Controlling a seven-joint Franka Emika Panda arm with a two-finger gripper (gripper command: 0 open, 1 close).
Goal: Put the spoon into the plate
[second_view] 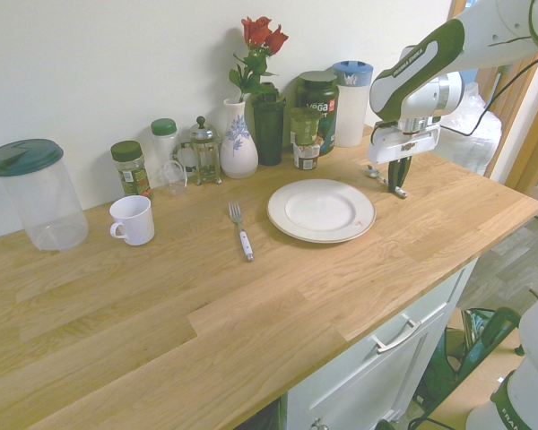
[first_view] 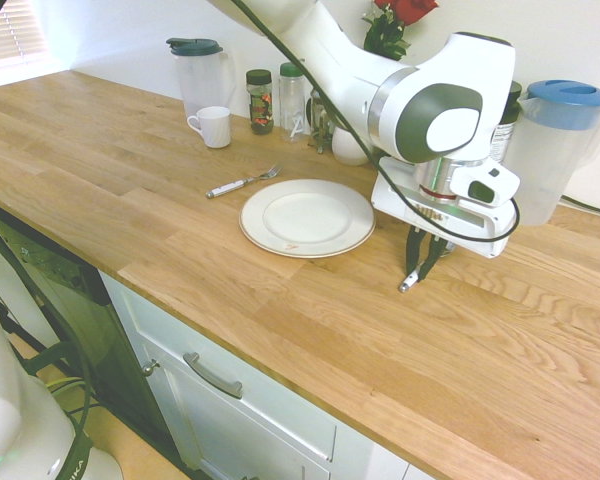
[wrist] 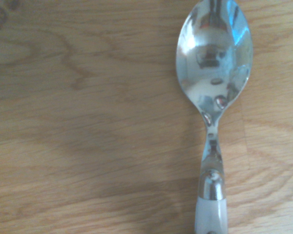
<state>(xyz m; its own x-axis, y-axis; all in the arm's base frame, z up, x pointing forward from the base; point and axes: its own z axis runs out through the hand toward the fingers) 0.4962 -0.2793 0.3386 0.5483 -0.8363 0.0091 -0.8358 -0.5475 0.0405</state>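
The spoon (wrist: 215, 63) lies on the wooden counter, its shiny bowl and the start of its white handle filling the wrist view. My gripper (first_view: 419, 268) stands straight down over it, just right of the plate (first_view: 352, 236), with the fingers drawn together on the handle. One end of the spoon (first_view: 407, 285) pokes out below the fingertips towards the counter's front. In the second exterior view the gripper (second_view: 397, 188) is right of the white plate (second_view: 282, 215), and a small grey part of the spoon (second_view: 373, 171) shows beside it. The plate holds nothing.
A white-handled fork (first_view: 242, 182) lies left of the plate, and a white mug (first_view: 213, 126) stands further back. Jars, a vase of roses (second_view: 238, 148) and a blue-lidded pitcher (first_view: 555, 140) line the back wall, the pitcher close behind my gripper.
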